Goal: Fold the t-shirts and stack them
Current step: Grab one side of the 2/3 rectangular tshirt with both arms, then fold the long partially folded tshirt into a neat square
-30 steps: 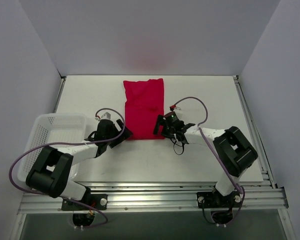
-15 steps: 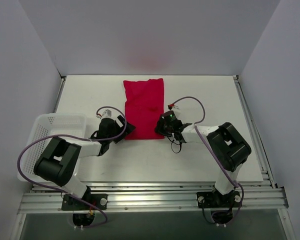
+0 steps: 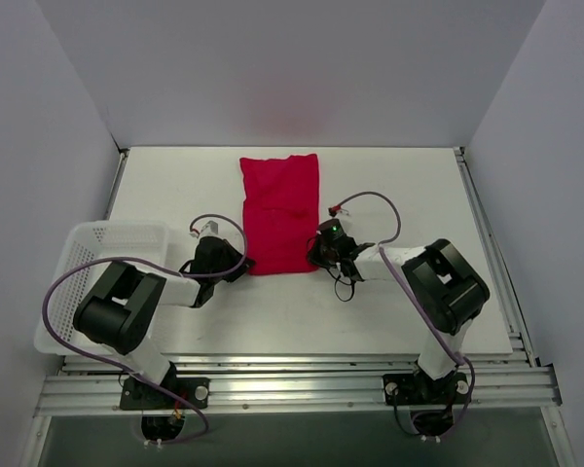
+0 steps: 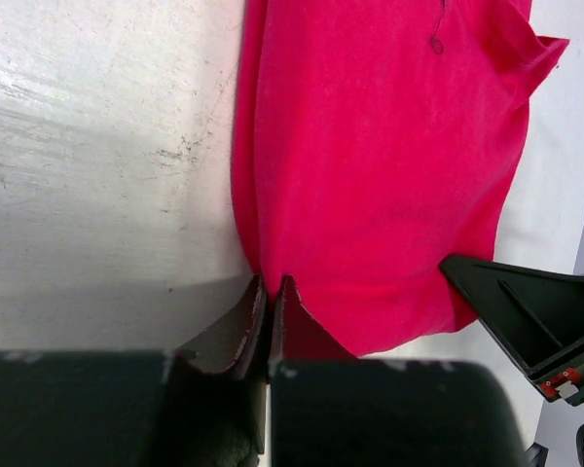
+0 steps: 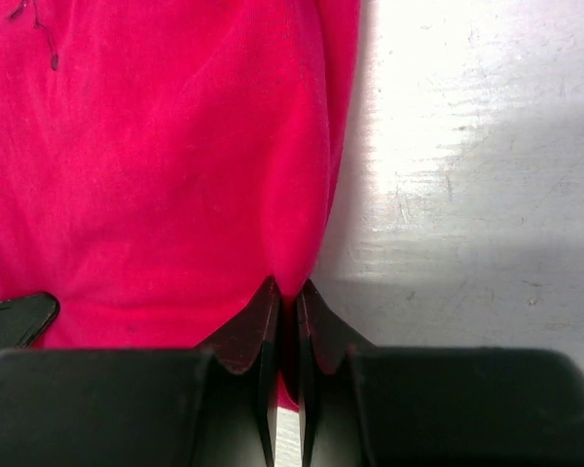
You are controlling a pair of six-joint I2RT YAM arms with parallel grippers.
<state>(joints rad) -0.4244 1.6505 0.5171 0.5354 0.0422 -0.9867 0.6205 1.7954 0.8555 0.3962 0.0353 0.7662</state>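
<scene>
From above, the red t-shirt (image 3: pixel 280 209) is seen folded into a long strip, laid flat at the middle of the table (image 3: pixel 409 195). A white basket (image 3: pixel 97 255) is set at the left edge. The shirt's near corners are met by the left gripper (image 3: pixel 236 263) and the right gripper (image 3: pixel 321 253). In the left wrist view, the shirt's edge is pinched between closed fingers (image 4: pixel 238 326). In the right wrist view, red cloth is clamped between fingers (image 5: pixel 248 331) pressed tight together.

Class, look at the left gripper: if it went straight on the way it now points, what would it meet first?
The red t-shirt. The left gripper looks shut on its near edge, so more cloth lies straight ahead.
</scene>
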